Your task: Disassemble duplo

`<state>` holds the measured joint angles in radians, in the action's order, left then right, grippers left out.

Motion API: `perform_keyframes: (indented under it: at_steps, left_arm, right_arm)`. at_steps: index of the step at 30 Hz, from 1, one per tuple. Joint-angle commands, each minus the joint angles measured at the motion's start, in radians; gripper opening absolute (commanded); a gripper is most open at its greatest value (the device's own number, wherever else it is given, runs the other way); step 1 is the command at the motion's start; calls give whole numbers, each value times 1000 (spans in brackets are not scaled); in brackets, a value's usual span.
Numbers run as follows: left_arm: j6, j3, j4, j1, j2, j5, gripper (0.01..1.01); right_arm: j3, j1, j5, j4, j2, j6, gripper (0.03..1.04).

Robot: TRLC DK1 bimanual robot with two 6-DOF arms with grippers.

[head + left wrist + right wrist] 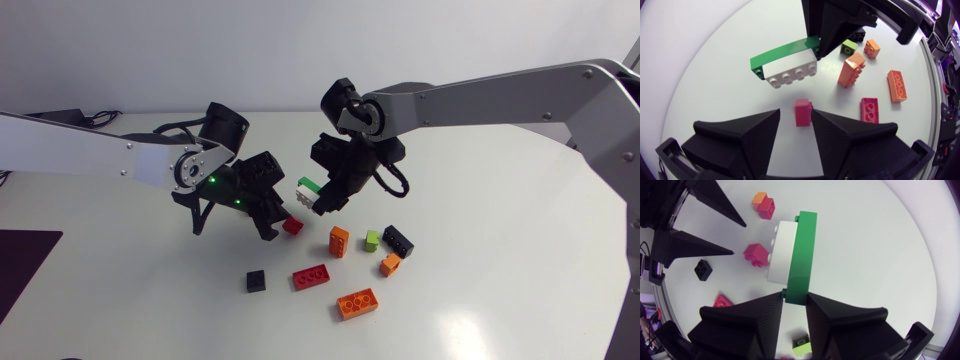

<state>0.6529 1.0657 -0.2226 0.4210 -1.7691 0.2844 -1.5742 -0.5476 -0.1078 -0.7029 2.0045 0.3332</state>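
Observation:
My right gripper (325, 197) (794, 296) is shut on one end of a long green plate (308, 184) (785, 52) (802, 255) and holds it above the table. A white brick (308, 197) (791, 72) (782, 250) is still stuck to that plate. A small red brick (292, 226) (801, 112) (757, 255) lies on the table just below the plate. My left gripper (278, 218) (796, 111) hangs over it, open. Neither fingertip is against the brick.
Loose bricks lie in front of the grippers: an orange brick (340, 241), a lime one (372, 239), a black one (398, 240), a small orange one (390, 264), a small black one (257, 281), a red one (312, 276) and an orange one (358, 302).

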Motion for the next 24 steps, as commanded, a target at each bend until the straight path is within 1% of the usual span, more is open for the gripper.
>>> perform_keyframes:
  at_steps: [1, 5, 8, 9, 10, 14, 15, 17, 19, 20, 24]
  left_arm:
    - [-15, -19, 3, 4, 2, 12, 477]
    - [-6, 4, 3, 1, -16, 10, 631]
    - [-33, 30, -3, -4, -13, 18, 785]
    - [-56, 46, -27, -8, -12, 56, 831]
    - [-90, 77, -66, -27, -15, 119, 849]
    - [-217, 208, -184, -133, -64, 374, 862]
    - [-253, 224, -189, -162, -70, 434, 862]
    - [-311, 238, -187, -205, -73, 499, 862]
    - [-363, 243, -187, -246, -76, 582, 862]
    - [-391, 243, -178, -266, -79, 619, 862]
    - [-427, 243, -173, -314, -87, 780, 861]
  right_arm:
    - [25, 12, 8, 11, -4, 17, 211]
    - [60, 5, 2, 26, -27, 26, 211]
    - [89, -3, -1, 48, -55, 33, 211]
    - [102, -6, -1, 60, -66, 33, 211]
    - [108, -8, -1, 66, -76, 32, 211]
    - [157, -14, -4, 115, -151, 27, 211]
    - [180, -18, -9, 138, -179, 27, 211]
    - [214, -20, -6, 175, -220, 21, 213]
    - [260, -23, -6, 241, -265, 17, 213]
    - [270, -21, -7, 253, -280, 13, 213]
    - [318, -21, -9, 352, -340, -14, 213]
